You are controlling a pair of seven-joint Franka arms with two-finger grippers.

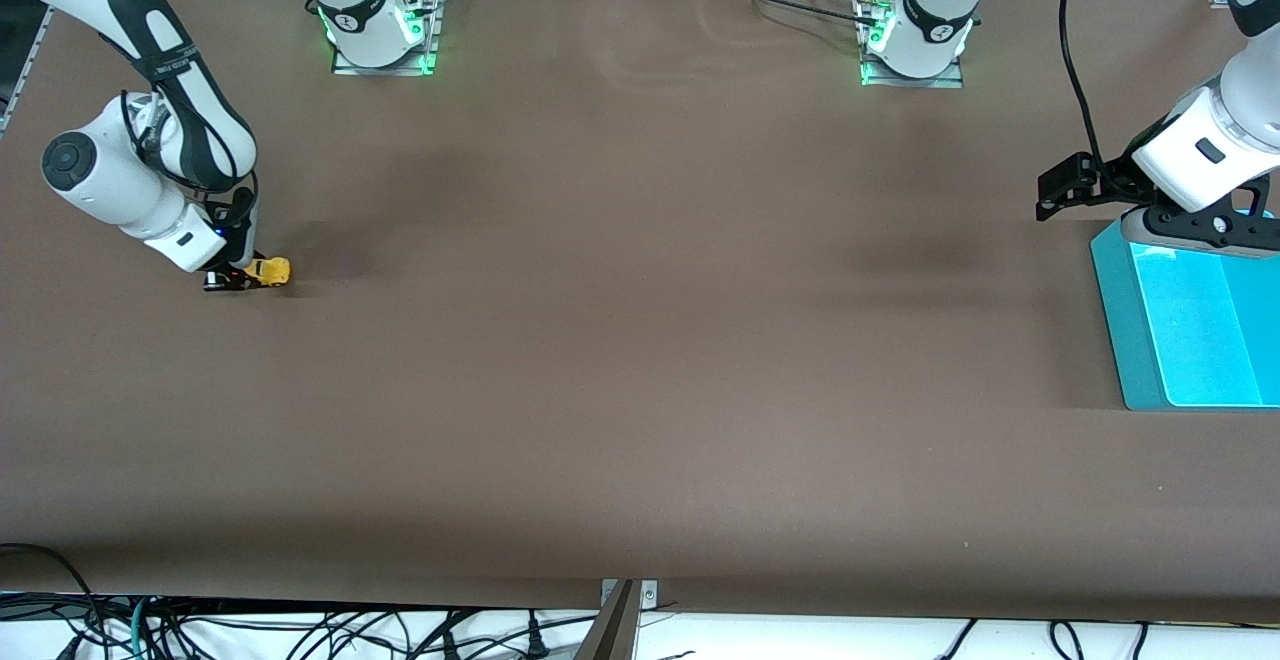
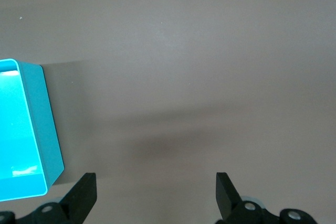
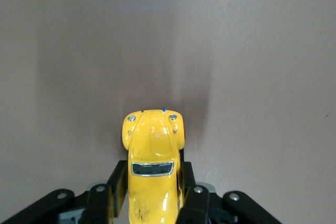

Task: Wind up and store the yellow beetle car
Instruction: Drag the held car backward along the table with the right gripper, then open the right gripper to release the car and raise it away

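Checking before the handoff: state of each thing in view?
yellow beetle car: gripped, down at the table, right arm's end.
right gripper: shut on the car.
left gripper: open, holding nothing, waiting by the bin.
teal bin: upright, looks empty.

car (image 1: 270, 270) at right arm's table (image 1: 640, 360) end
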